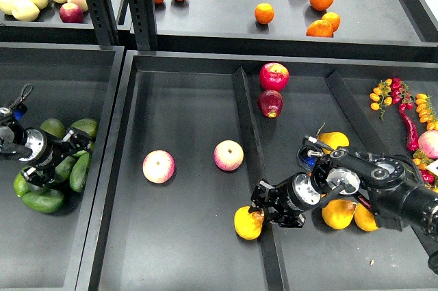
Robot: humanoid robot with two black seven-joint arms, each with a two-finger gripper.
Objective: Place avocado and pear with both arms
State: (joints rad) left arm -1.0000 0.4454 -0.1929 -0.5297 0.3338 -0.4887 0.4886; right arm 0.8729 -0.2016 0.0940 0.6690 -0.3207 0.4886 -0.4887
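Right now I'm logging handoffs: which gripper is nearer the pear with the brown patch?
Right. The right gripper is at the pear, its fingers against the fruit's right side. The left gripper is far off in the left bin, among the avocados.

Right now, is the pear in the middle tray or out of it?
In, barely. The pear sits at the tray's right edge by the divider, with the right gripper against it.

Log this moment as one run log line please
left gripper: at avocado pile | right gripper: shut on pear | apples: middle tray
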